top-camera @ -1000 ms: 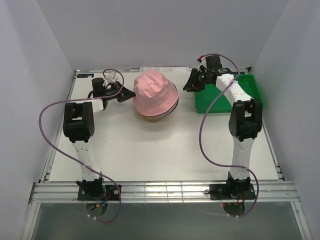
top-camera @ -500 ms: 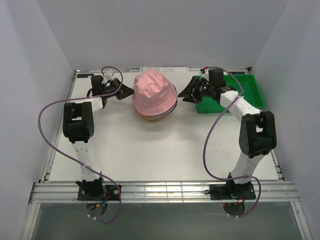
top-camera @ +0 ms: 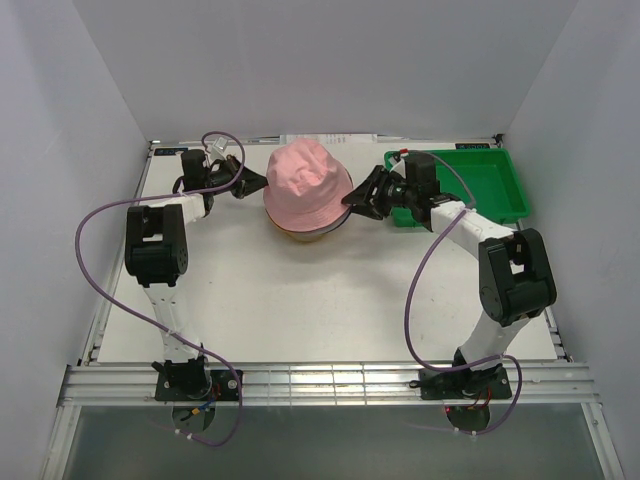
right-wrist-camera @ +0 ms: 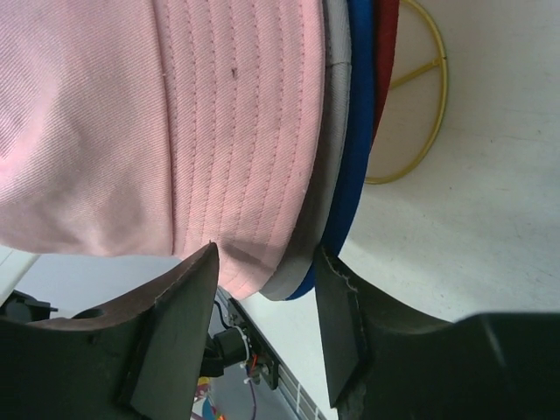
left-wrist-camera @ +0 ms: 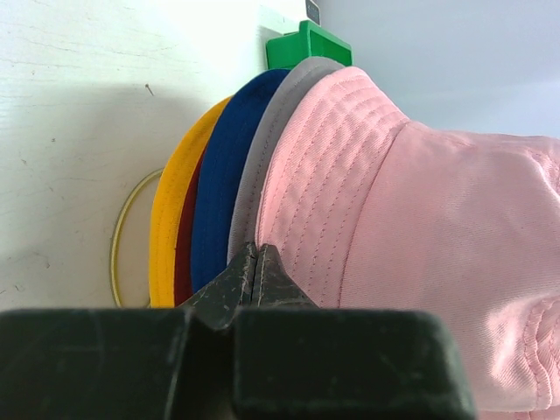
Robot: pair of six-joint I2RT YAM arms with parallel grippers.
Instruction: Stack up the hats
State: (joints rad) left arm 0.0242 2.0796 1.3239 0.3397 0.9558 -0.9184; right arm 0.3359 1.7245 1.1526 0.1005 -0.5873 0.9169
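Observation:
The hats sit nested in one stack at the back middle of the table, the pink hat (top-camera: 305,182) on top. The left wrist view shows the brims in layers: yellow (left-wrist-camera: 169,227), dark red (left-wrist-camera: 185,267), blue (left-wrist-camera: 229,166), grey (left-wrist-camera: 273,131), pink (left-wrist-camera: 420,219). My left gripper (top-camera: 262,183) is shut, its tips (left-wrist-camera: 256,250) against the stack's left brim edge, with the pink hat's brim edge pinched between them. My right gripper (top-camera: 353,200) is open at the stack's right side. Its jaws straddle the pink (right-wrist-camera: 175,114), grey (right-wrist-camera: 330,175) and blue (right-wrist-camera: 354,149) brim edges without closing on them.
A green plastic bin (top-camera: 485,185) stands at the back right, just behind the right arm. The ring of a gold wire stand (right-wrist-camera: 422,131) lies on the table under the stack, and also shows in the left wrist view (left-wrist-camera: 121,236). White walls enclose the table.
My right gripper has swung left from over the green bin to the right brim of the stack, still open. My left gripper has stayed shut at the left brim.

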